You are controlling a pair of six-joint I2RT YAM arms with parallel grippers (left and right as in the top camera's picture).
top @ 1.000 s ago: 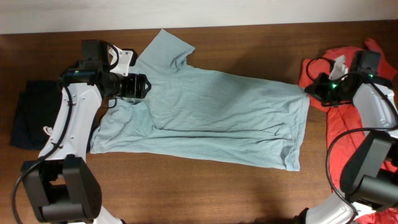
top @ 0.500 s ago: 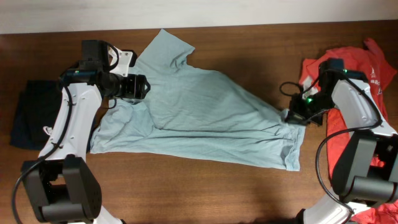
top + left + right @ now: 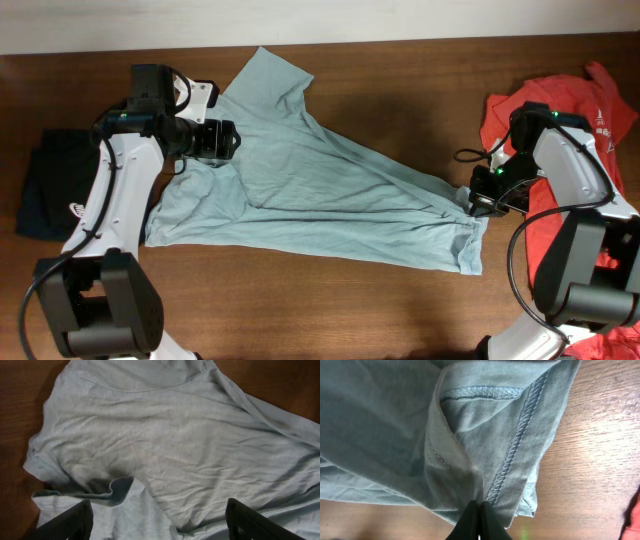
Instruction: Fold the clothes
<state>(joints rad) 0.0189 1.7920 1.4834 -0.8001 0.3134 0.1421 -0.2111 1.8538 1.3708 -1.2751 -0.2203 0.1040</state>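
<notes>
The right gripper (image 3: 479, 519), fingers together, clamps the hem of the pale blue T-shirt (image 3: 320, 190), which stretches from it across the bench (image 3: 400, 75) to beneath the left gripper (image 3: 157, 522), whose fingers stand wide apart.

The overhead camera looks straight down on the brown wooden table (image 3: 380, 320), taking in both arms and the whole pale blue-grey cotton T-shirt (image 3: 330, 190). The left wrist camera faces down, near the shirt's sleeve end, past the left gripper (image 3: 158, 510). The right wrist camera sits closest, on the stitched hem at the right gripper (image 3: 478, 511). All three share the shirt.
</notes>
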